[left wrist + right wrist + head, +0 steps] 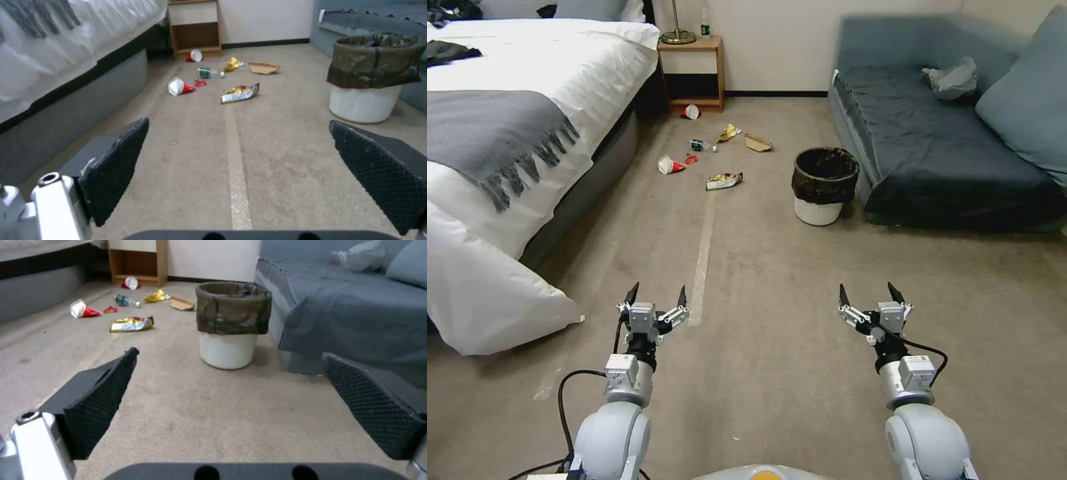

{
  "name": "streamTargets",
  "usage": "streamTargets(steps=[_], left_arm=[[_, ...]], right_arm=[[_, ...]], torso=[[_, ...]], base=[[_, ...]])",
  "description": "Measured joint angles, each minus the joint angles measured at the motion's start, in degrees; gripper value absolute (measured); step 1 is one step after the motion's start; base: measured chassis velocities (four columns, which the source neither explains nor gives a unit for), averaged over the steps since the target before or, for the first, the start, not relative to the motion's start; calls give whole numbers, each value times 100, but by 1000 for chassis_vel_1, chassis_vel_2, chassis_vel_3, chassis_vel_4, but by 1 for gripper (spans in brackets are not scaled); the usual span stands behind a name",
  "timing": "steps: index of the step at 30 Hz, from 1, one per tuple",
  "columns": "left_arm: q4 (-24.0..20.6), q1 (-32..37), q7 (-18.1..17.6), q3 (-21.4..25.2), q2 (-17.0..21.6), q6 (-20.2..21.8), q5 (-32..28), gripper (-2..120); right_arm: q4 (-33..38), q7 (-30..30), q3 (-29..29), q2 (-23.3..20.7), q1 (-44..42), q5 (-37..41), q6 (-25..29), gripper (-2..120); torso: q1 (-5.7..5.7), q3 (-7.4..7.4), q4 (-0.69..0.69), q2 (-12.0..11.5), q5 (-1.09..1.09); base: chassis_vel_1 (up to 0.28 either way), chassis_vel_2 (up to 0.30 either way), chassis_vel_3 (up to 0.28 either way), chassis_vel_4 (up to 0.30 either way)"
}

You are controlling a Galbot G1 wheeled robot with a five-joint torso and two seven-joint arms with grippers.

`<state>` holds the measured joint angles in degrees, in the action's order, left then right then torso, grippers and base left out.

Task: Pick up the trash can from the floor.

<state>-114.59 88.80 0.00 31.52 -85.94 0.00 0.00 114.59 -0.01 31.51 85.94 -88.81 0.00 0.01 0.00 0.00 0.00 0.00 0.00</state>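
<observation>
The trash can (820,190) is a small round white bin with a dark bag folded over its rim. It stands upright on the beige carpet floor (774,280) beside the blue sofa, and shows too in the left wrist view (369,80) and the right wrist view (231,326). My left gripper (656,295) hovers open over the carpet near the pale tape line (702,257), well short of the can. My right gripper (867,294) is open as well, nearer the can but still far from it. Nothing is between either pair of fingers.
A bed (527,120) with white covers and a grey throw fills the left. The blue sofa (947,140) carries a grey plastic bag (954,79). Scattered litter (724,180) lies on the carpet before a wooden nightstand (694,63).
</observation>
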Motion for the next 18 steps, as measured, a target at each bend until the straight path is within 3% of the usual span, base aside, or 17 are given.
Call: streamTargets(steps=[18], left_arm=[[0, 0, 0, 0, 0, 0, 0, 100]], right_arm=[[0, 0, 0, 0, 0, 0, 0, 100]], torso=[[0, 0, 0, 0, 0]], base=[[0, 0, 0, 0]])
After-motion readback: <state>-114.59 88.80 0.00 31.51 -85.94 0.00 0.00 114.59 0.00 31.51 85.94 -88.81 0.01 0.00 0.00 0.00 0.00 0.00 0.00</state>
